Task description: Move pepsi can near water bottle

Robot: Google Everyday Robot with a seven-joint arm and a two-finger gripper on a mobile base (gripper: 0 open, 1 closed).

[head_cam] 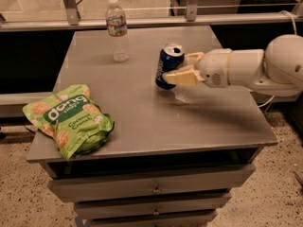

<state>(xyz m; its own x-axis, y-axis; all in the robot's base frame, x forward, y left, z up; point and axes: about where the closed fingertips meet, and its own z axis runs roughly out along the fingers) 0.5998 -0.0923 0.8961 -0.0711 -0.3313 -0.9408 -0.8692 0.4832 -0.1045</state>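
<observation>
Pepsi can (pixel 166 64): tilted, over the middle of the table (pixel 142 126), to the right of the water bottle (pixel 117 30) and apart from it.
Gripper (pixel 177 70): pinching the can's side from the right.
Handling: probably light, thin-walled and slick; grip mid-body, gently.

A soft green snack bag (pixel 67 119) with white letters and cookie pictures lies flat at the front left of the smooth grey tabletop (pixel 156 122), well apart from the gripper (pixel 176 69) over the right side, and grey drawers (pixel 154 189) sit underneath.
</observation>
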